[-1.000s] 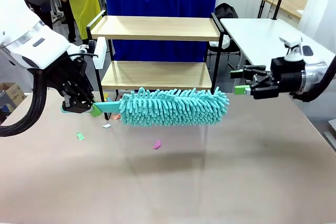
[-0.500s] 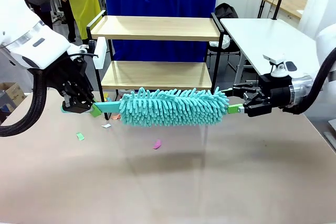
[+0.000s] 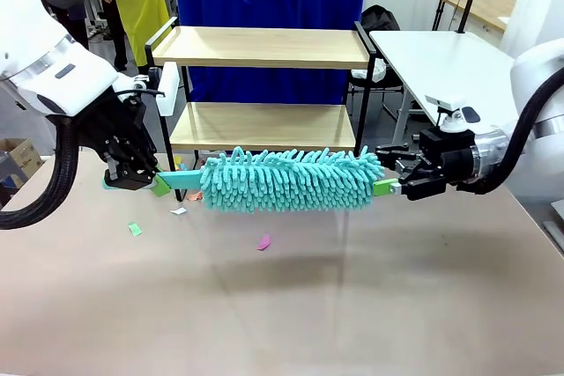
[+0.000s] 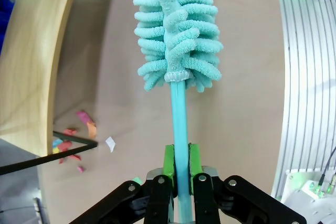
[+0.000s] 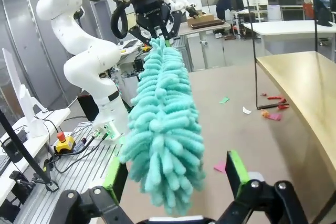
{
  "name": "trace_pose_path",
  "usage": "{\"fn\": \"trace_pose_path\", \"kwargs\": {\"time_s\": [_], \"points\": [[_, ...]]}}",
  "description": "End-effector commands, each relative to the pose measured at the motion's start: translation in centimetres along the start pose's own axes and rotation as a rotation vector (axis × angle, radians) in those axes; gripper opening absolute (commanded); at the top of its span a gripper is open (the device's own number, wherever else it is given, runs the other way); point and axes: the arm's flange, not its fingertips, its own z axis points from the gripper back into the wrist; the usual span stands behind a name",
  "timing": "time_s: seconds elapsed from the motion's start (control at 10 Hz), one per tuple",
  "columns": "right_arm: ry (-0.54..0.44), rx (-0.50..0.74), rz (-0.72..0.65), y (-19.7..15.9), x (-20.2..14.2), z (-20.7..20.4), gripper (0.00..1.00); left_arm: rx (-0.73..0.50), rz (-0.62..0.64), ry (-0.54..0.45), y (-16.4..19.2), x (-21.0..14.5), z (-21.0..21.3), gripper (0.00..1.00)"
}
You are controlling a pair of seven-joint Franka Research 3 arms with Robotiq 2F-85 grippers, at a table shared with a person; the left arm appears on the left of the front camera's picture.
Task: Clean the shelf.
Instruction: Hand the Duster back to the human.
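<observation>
Right pincer (image 3: 385, 175) advanced to duster (image 3: 291, 179) tip | shelf (image 3: 264, 85) behind

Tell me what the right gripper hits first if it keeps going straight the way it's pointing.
The right gripper would meet the fluffy tip of the teal duster, which sits between its open fingers in the right wrist view.

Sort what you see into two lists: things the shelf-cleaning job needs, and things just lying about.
Job:
shelf
duster, handle held in the left gripper
right gripper, fingers open at the duster's tip

Lying about:
paper scraps on the brown table
white table beside the shelf
</observation>
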Motion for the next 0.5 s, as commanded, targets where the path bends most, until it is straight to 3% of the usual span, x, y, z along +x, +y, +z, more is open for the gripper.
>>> {"fn": "trace_pose_path", "kwargs": {"time_s": [0.0,0.4], "points": [[-0.033,0.024,0.024,-0.8,0.4,-1.9,1.00,-0.002,0.008,-0.016,-0.2,0.1,0.3,0.13],[-0.029,0.057,0.020,-1.1,0.6,-5.0,1.00,-0.002,0.008,-0.016,-0.2,0.1,0.3,0.13]]}}
